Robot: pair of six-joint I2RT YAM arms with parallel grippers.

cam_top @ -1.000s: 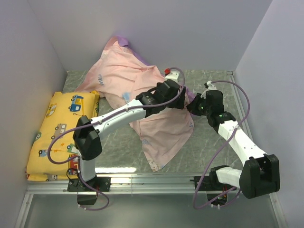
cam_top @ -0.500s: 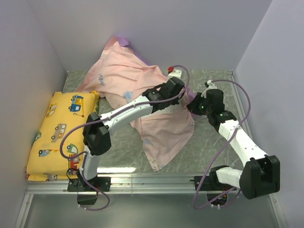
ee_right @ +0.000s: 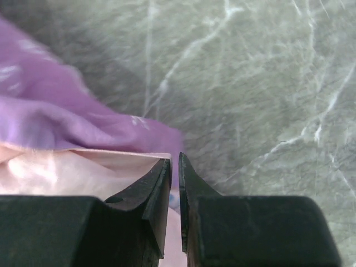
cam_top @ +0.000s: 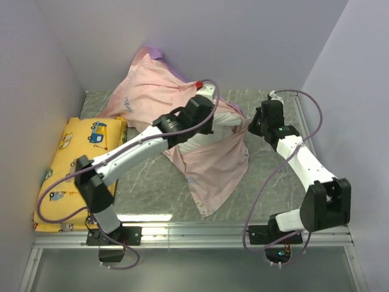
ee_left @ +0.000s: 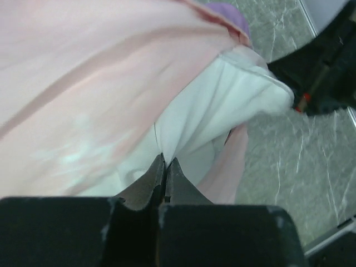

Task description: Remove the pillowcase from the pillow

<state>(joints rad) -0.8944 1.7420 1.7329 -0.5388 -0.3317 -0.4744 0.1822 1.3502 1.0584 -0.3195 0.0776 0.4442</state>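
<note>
The pillowcase [cam_top: 152, 97] lies inside out, pale pink, bunched over the back of the table, with one flap hanging toward the front. A corner of the white pillow [cam_top: 211, 137] shows out of its opening. My left gripper [cam_top: 205, 123] hangs over that opening. In the left wrist view it [ee_left: 166, 161] is shut on a pinch of the pillow's [ee_left: 222, 105] white cloth, with the pink pillowcase [ee_left: 83, 83] to its left. My right gripper [cam_top: 251, 125] is at the pillowcase's right edge. Its jaws [ee_right: 174, 161] are shut on the purple-and-pink hem [ee_right: 55, 122].
A yellow cushion [cam_top: 76, 164] with cartoon vehicles lies along the left wall. White walls close the table on the left, back and right. Grey marble tabletop [cam_top: 267, 182] shows at the front and right. Purple cables loop from both arms.
My left gripper has shut on the pillow and pulled back and left, baring white cloth. The right gripper, holding the hem, has shifted slightly toward the back wall.
</note>
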